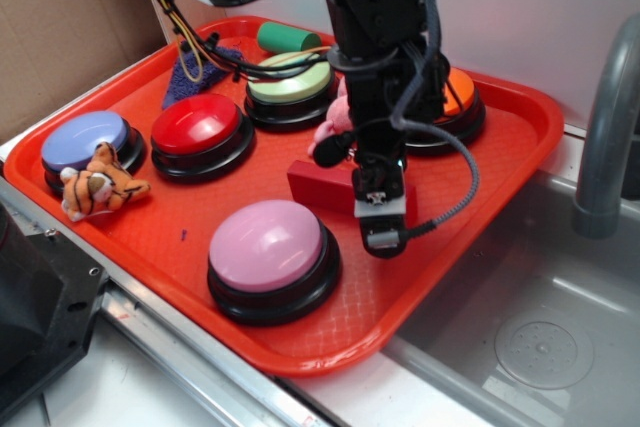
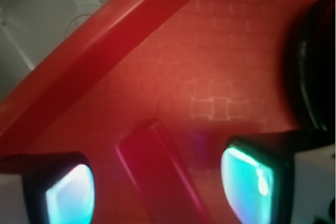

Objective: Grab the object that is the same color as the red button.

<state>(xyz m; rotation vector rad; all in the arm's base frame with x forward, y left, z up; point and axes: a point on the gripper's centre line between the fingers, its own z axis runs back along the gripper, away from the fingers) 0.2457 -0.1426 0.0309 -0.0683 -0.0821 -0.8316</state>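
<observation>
Wrist: dark red block (image 2: 157, 177) between spread jaws, untouched, on tray (image 2: 231, 51).

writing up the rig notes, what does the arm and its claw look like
The arm is black, built of blocky segments, with a grey braided cable looping off its side and loose black and yellow wires near the base. The claw carries a white plate with a small dark marking. In the wrist view its fingers are black with glowing cyan pads.
</observation>
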